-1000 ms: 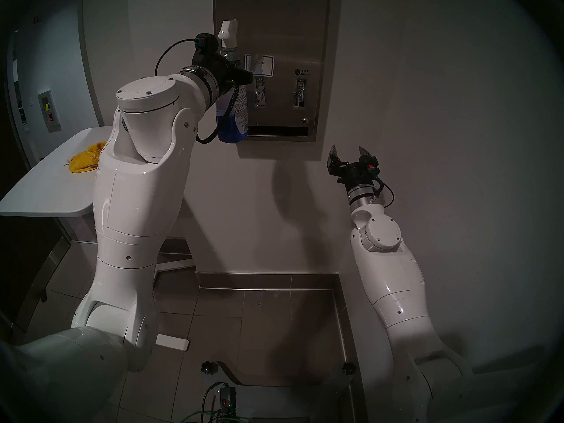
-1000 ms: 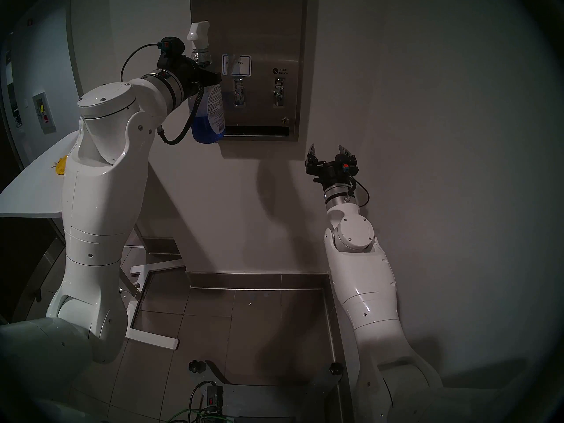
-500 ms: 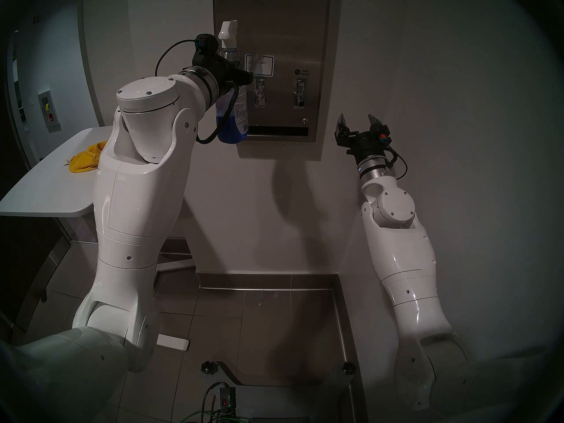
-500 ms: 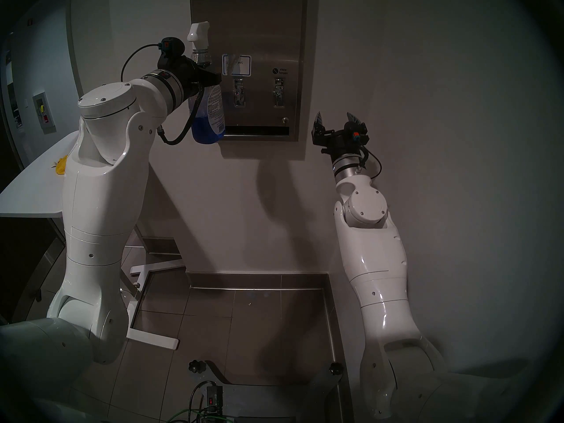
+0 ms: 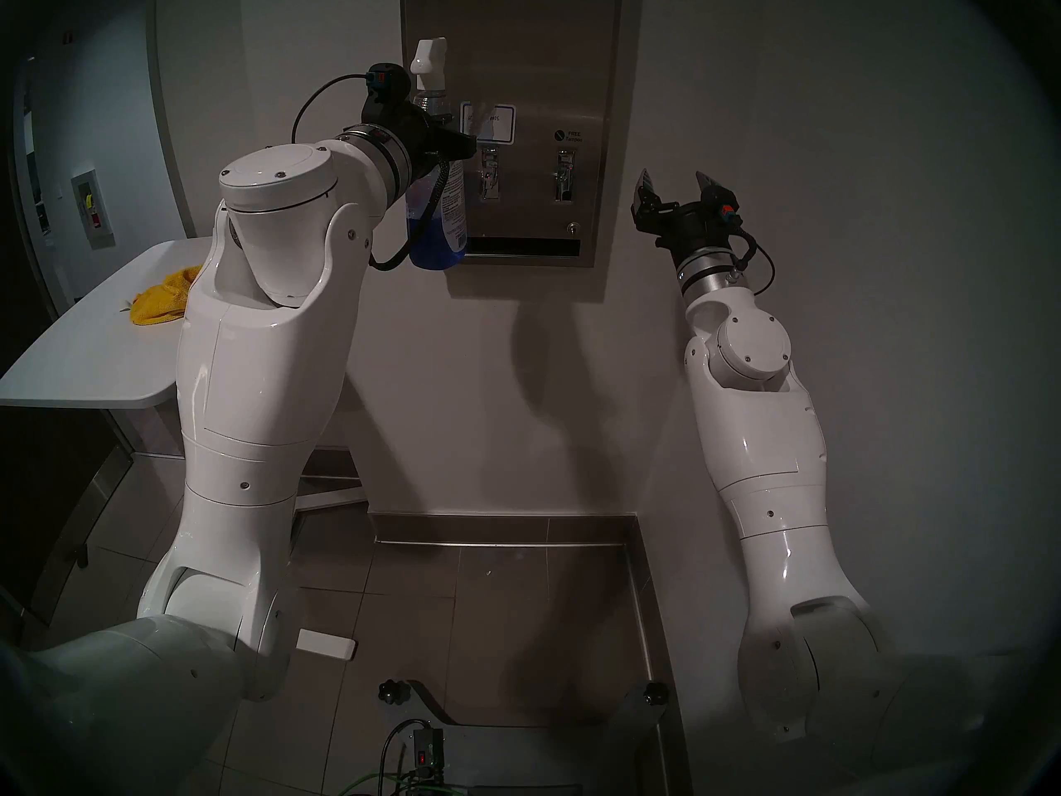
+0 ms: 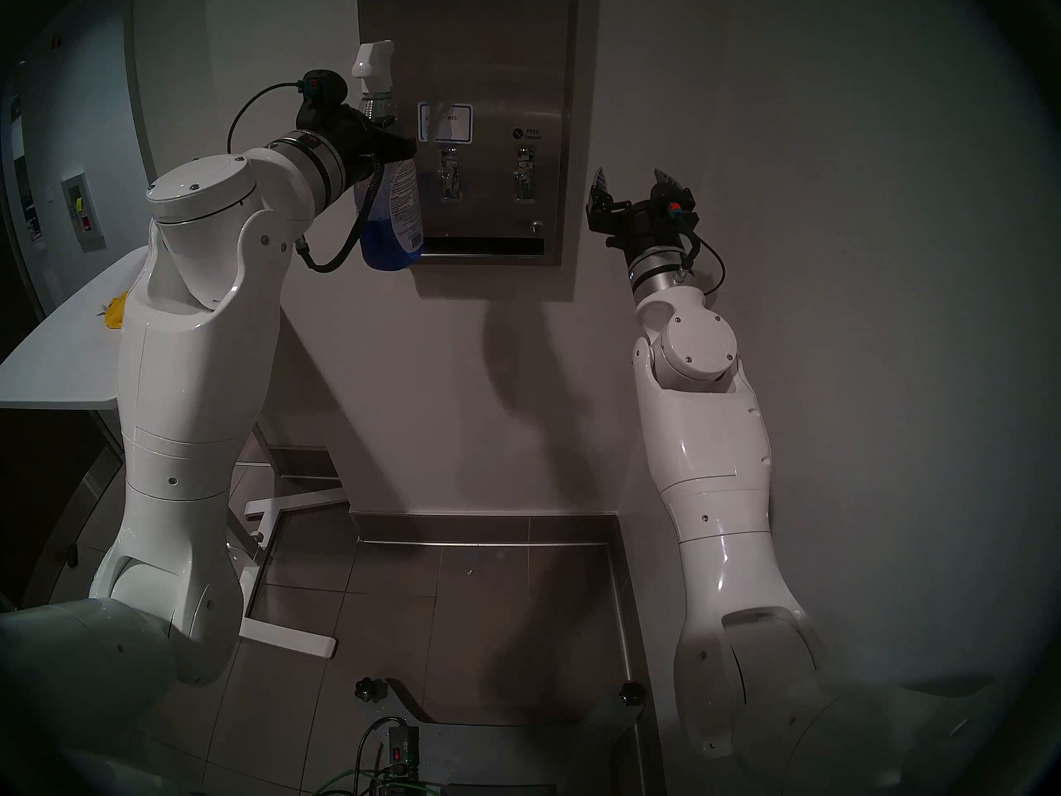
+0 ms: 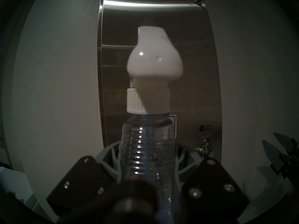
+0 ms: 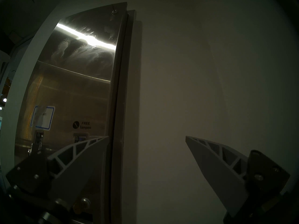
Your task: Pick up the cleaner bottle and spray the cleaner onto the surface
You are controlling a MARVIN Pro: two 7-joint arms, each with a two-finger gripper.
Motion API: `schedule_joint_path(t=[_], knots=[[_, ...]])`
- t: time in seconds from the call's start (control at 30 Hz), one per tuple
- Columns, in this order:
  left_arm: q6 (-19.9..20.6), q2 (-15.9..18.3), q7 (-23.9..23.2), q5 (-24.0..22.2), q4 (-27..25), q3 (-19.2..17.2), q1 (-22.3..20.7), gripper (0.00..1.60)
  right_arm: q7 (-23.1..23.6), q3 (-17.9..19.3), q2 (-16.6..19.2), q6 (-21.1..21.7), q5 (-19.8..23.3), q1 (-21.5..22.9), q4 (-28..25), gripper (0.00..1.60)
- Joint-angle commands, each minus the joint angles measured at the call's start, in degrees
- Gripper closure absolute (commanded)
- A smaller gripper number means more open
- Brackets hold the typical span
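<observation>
Seen from the head view, the clear spray bottle of blue liquid (image 5: 437, 203) is held upright before the brushed-steel wall dispenser (image 5: 534, 65) by the left gripper (image 5: 453, 143), clamped on its neck. The right gripper (image 5: 676, 181), spread wide and empty, should be brought to the white trigger nozzle (image 5: 428, 59). In the left wrist view, the nozzle (image 7: 153, 57) faces the steel; it should be kept square while squeezed. In the right wrist view, pale smears (image 8: 77, 45) mark the panel.

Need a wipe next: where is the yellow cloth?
In the head view's left, the yellow cloth lies on the white table, behind the left arm.
</observation>
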Motion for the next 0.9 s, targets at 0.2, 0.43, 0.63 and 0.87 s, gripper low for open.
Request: schedule_joint_path(t=[0.2,0.43,0.63,0.87], knots=[[-2.2,-0.4,-0.1,0.5,-2.1,-0.9,-3.4,1.6,0.5,0.3,-0.9,-1.6,0.4,7.8,2.7,0.0],[-2.0,-0.5,-0.2,0.7,-2.1,-1.0,-3.3,1.6,4.7,-1.9,1.3,1.0,-0.8,10.1,3.6,0.0],[-1.9,-0.6,-0.4,0.9,-2.2,-1.1,-3.3,1.6,9.5,-3.7,3.4,4.8,-1.3,12.9,4.4,0.0],[-1.9,-0.8,-0.6,1.1,-2.2,-1.2,-3.3,1.6,15.0,-4.2,5.6,9.2,-0.9,15.1,4.5,0.0]])
